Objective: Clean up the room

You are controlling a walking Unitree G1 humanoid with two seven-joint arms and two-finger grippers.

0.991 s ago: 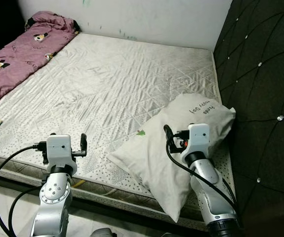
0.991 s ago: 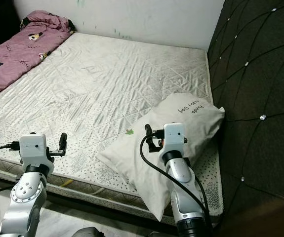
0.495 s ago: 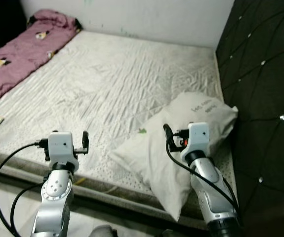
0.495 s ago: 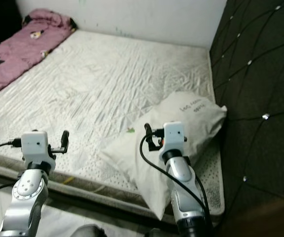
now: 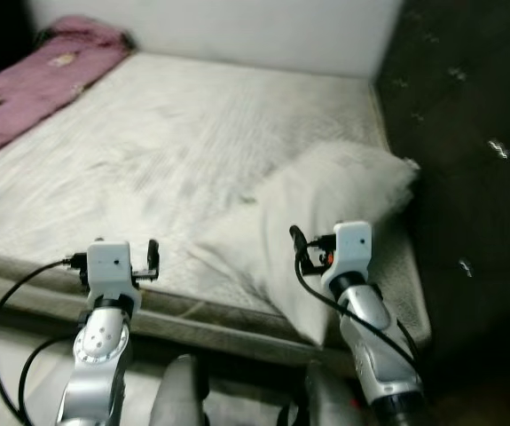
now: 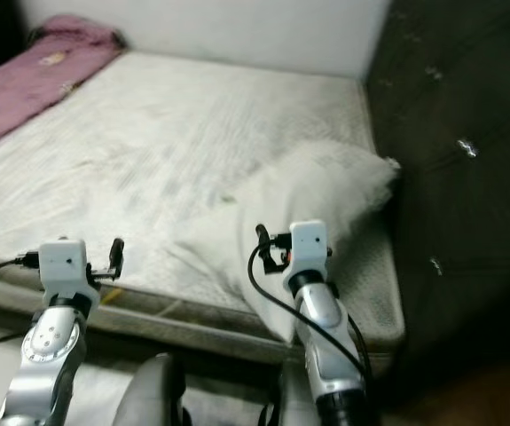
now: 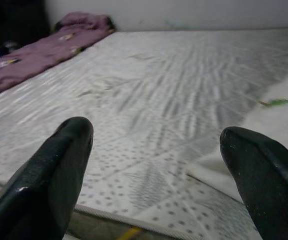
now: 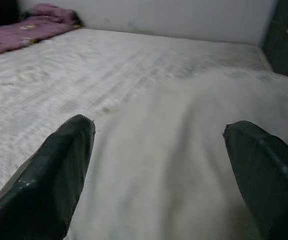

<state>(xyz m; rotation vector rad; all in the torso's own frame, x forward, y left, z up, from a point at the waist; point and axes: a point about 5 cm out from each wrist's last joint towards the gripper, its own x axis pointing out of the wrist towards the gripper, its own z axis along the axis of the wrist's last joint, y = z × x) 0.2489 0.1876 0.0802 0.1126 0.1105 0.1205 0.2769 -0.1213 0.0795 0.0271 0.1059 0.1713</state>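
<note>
A white pillow [image 5: 325, 200] lies crooked on the bare white mattress [image 5: 148, 133], one corner hanging over the bed's near edge. My right gripper [image 8: 156, 165] hovers open just in front of that pillow [image 8: 184, 150], its fingers wide apart with nothing between them. My left gripper [image 7: 156, 165] is open too, held at the bed's near edge over the dotted mattress border [image 7: 149, 190]. A crumpled purple blanket [image 5: 33, 80] lies along the far left side of the bed. The eye views are blurred.
A dark tufted headboard [image 5: 467, 133] rises along the bed's right side, close to my right arm. A pale wall [image 5: 237, 31] closes the far end. The bed's front edge [image 5: 192, 311] runs across just ahead of both arms, with floor below it.
The whole picture has shifted and blurred, so the camera moved: the bed's front edge sits higher and more floor shows below. Both arms keep the same pose, grippers still open.
</note>
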